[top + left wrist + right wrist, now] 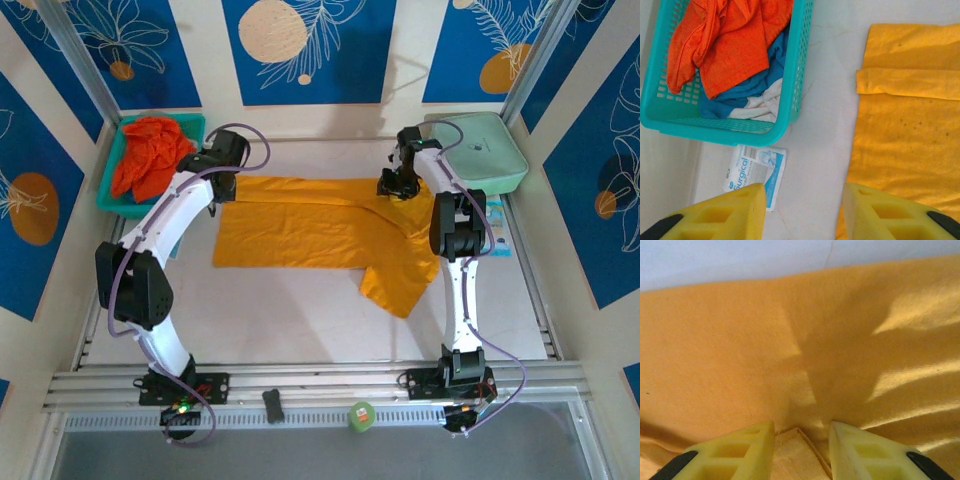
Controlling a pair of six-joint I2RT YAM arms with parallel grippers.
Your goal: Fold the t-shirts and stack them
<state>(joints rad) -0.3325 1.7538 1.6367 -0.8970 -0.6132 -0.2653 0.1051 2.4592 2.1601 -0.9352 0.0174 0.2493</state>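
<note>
Risks, as I judge them: left gripper (805,200), jaws apart and empty at the 9 o'clock edge of the yellow-orange cloth t-shirt (310,235), could close on bare table. Right gripper (801,440), at 2 o'clock, is closing over bunched cloth, so a one-sided pull could skew the fold. Shirt: mid-table, mostly flat, narrow band folded along 12 o'clock, sleeve trailing toward 5 o'clock. Red-orange t-shirt (150,150) crumpled in the teal plastic basket (108,200) at 10 o'clock.
</note>
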